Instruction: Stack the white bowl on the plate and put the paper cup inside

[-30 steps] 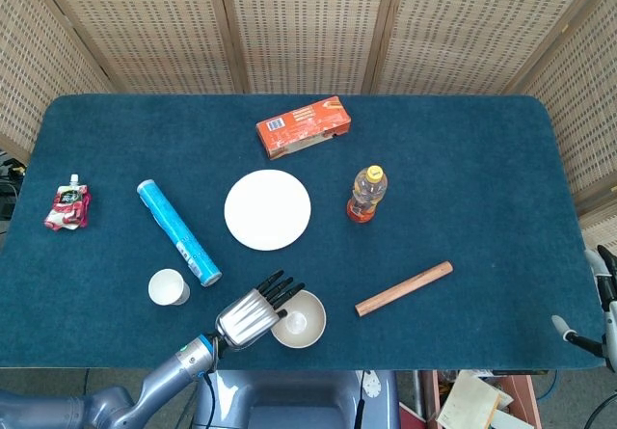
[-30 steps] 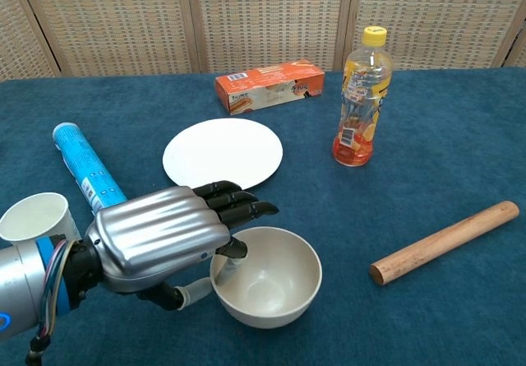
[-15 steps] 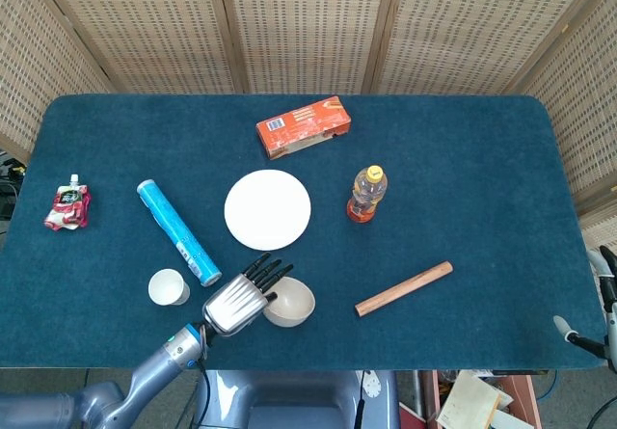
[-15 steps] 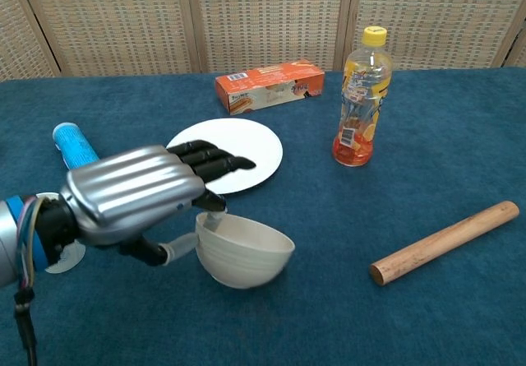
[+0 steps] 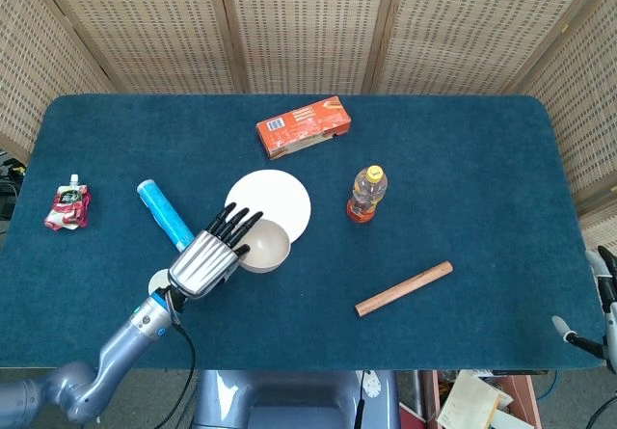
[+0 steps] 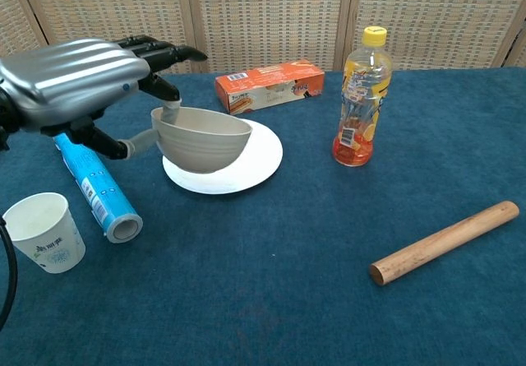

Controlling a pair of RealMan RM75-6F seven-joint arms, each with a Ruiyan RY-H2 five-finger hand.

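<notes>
My left hand (image 5: 206,255) (image 6: 78,78) pinches the rim of the white bowl (image 5: 265,246) (image 6: 203,140) and holds it in the air over the near left edge of the white plate (image 5: 273,201) (image 6: 246,164). The bowl is tilted slightly. The paper cup (image 6: 45,233) stands upright on the cloth at the near left; in the head view my hand covers most of it, leaving only a sliver (image 5: 154,281). Of my right arm only a tip (image 5: 578,337) shows at the table's near right corner; its hand is partly out of sight.
A blue tube (image 5: 162,213) (image 6: 94,189) lies between cup and plate. An orange box (image 5: 303,125) (image 6: 269,85) sits behind the plate, a juice bottle (image 5: 366,194) (image 6: 361,99) to its right. A wooden rod (image 5: 403,287) (image 6: 444,243) lies near right, a red pouch (image 5: 67,203) far left.
My left hand has lifted the bowl off the cloth and carried it up and away from me, from the near edge to above the plate's near left rim.
</notes>
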